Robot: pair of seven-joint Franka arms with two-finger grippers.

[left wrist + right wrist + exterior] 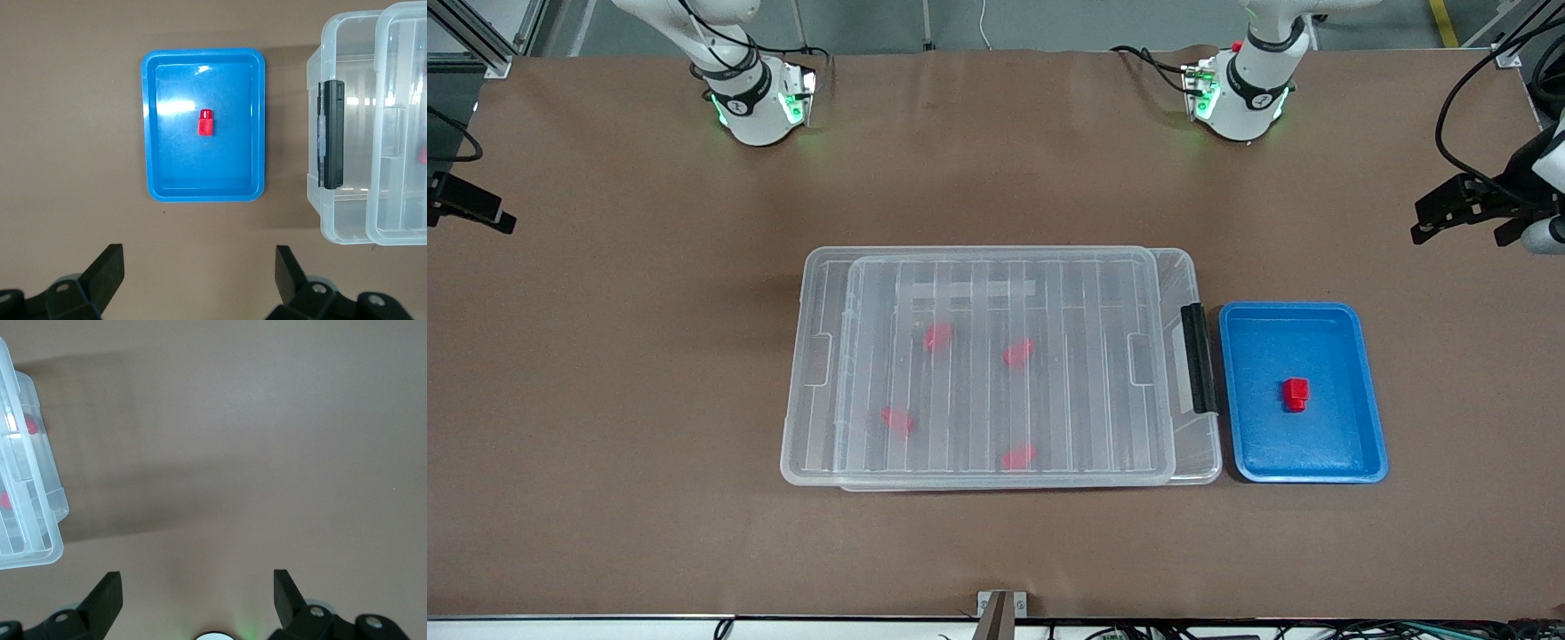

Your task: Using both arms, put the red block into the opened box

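- red block [1296, 394] sits in the blue tray [1369, 391], roughly mid-floor; touches no tray wall
- block's long axis runs toward/away from the front camera, parallel to the tray's long sides; narrower stub looks to be at the end nearer the front camera, but it's small in the front view, so not certain
- in the left wrist view the block [205, 123] shows a lighter band at one end
- box [809, 373] lies mid-table, long axis along the table's length; ribbed clear lid [1094, 293] rests on top, roughly centred along the box's length and shifted toward the front camera, so a strip of the box shows at both ends
- black handle [1197, 357] is on the box's short end facing the tray; tray is just beside that end, not touching
- four red pieces show through the lid inside the box, e.g. [938, 335]
- no readable labels or writing on block, tray or box
- left gripper [200, 270]: fingers wide apart, nothing held, up over bare table beside the tray
- right gripper [198, 590]: fingers wide apart, nothing held, over bare table off the box's corner at the right arm's end
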